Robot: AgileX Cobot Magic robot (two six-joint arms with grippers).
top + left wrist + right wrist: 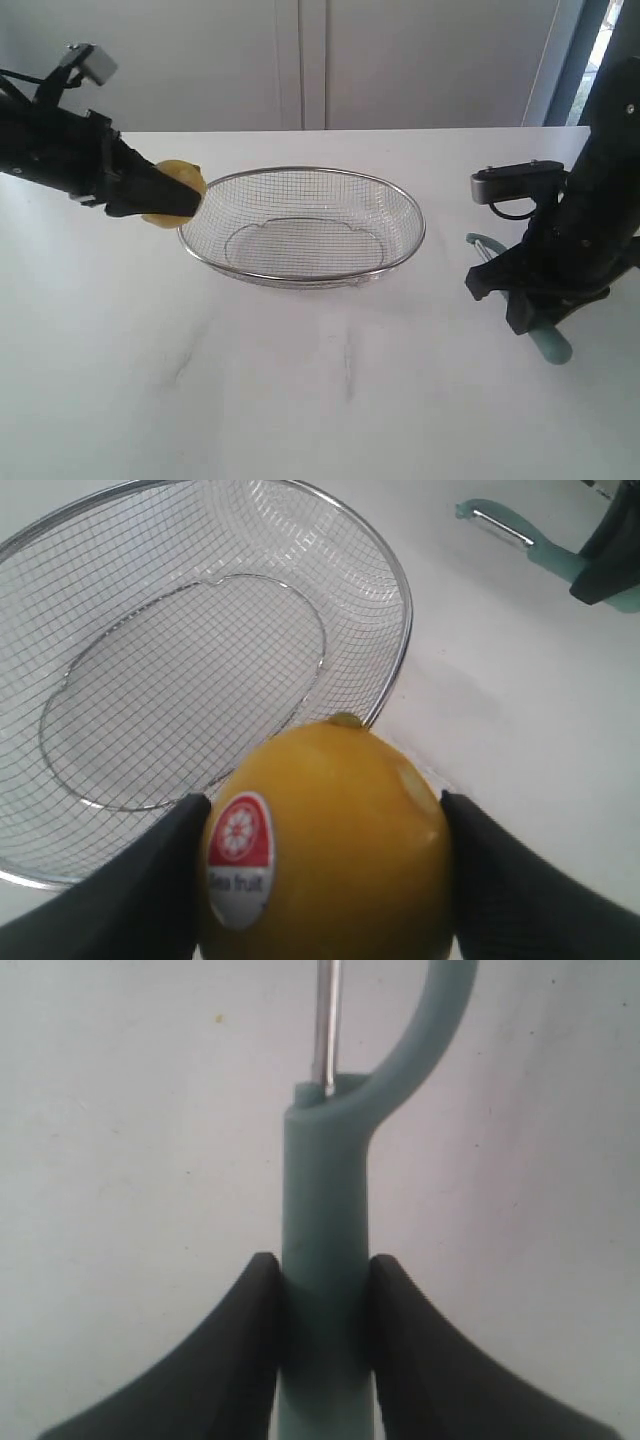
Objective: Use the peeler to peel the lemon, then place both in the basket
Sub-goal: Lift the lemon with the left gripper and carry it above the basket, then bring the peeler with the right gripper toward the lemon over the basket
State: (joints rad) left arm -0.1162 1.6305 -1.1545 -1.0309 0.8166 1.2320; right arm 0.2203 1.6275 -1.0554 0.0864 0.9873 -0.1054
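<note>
Lemon position is governing the coming move. The left fingers are pinching the lemon from both sides and holding it just outside the left end of the basket, close to the rim. The skin is showing a sticker and is looking largely unpeeled. The right fingers are clamping the handle of the peeler low over the counter, right of the basket. The peeler's long axis is running from the handle end to the blade head, which is pointing toward the basket. The basket is lying between the two arms, so lemon and peeler are sitting well apart. Judgement: peeling is calling for both arms to close toward the middle, blade leading.
</note>
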